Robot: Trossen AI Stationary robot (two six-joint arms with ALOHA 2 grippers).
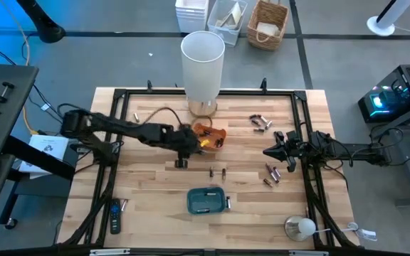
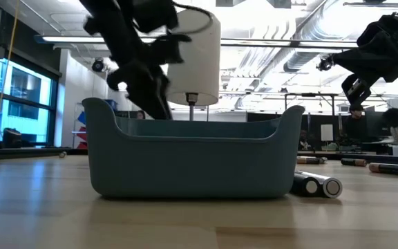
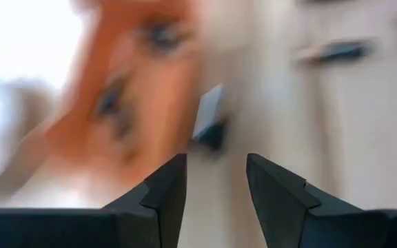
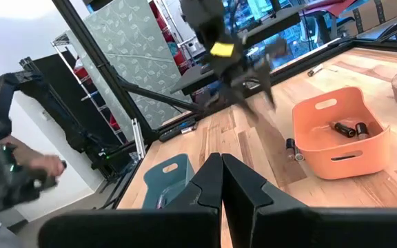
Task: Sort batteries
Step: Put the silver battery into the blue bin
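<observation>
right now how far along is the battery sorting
Done: a few batteries already lie in the orange tray.
In hand: the left gripper, fingers apart with nothing between them, sits just beside that tray.
Left: loose batteries near the right side, a pair mid-table and two beside the blue tray. The right gripper is shut, off the table.

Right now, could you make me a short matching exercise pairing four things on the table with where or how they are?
Things:
1. left hand
2. right hand
3. orange tray
4. blue tray

States:
A. shut, raised near the table's right side
B. holds batteries
C. open, beside the orange tray
D. near the table's front edge

Pairs: 1-C, 2-A, 3-B, 4-D
</observation>
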